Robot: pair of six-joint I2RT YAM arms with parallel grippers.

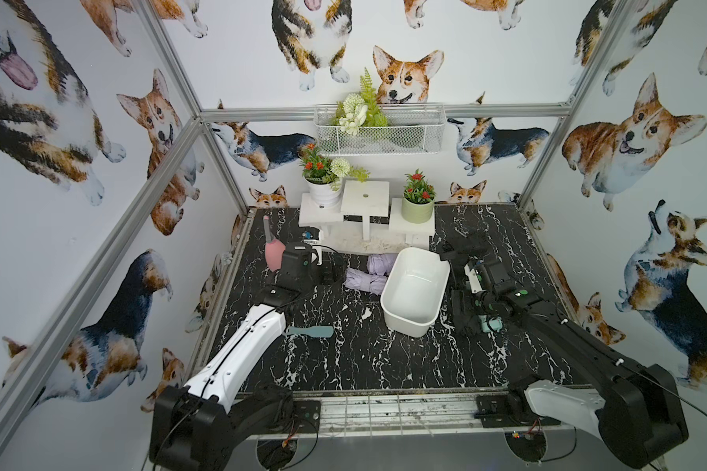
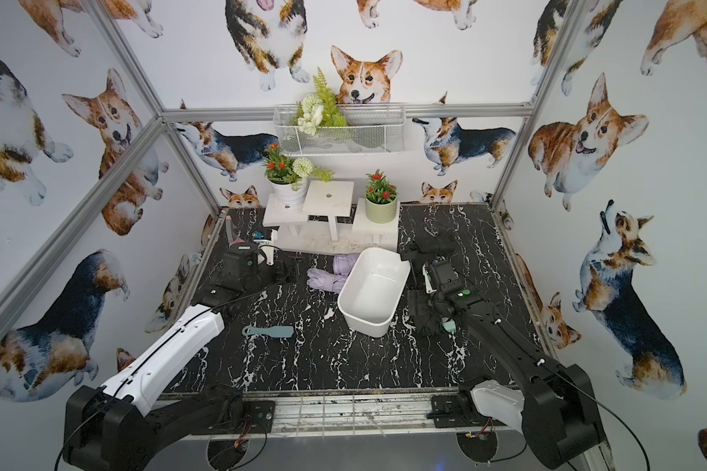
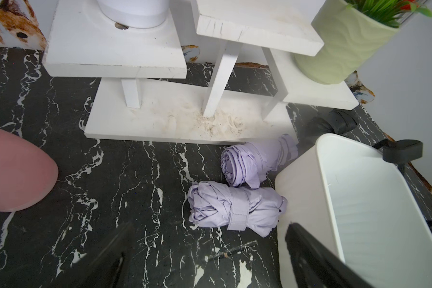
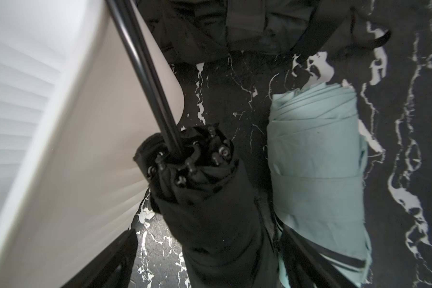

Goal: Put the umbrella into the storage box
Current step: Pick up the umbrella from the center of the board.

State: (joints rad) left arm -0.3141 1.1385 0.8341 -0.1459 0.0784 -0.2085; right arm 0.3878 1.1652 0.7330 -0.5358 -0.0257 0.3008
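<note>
The white storage box [image 1: 415, 291] stands empty in mid-table, seen in both top views [image 2: 374, 291]. Two folded lilac umbrellas [image 3: 235, 209] [image 3: 255, 159] lie at its left side. My left gripper [image 3: 208, 232] is open well above the table near them, holding nothing. Right of the box a black umbrella [image 4: 210, 199] with its shaft drawn out lies beside a mint umbrella [image 4: 317, 174]. My right gripper [image 4: 207, 232] is open and straddles the black umbrella's canopy, with a gap on the box side.
A white tiered stand [image 1: 364, 220] with flower pots fills the back, under a wire basket [image 1: 378, 130] on the wall. A pink bulb [image 1: 272, 255] stands by my left wrist. A blue-grey paddle [image 1: 309, 331] lies in front. Another black umbrella [image 1: 466, 240] lies behind my right gripper.
</note>
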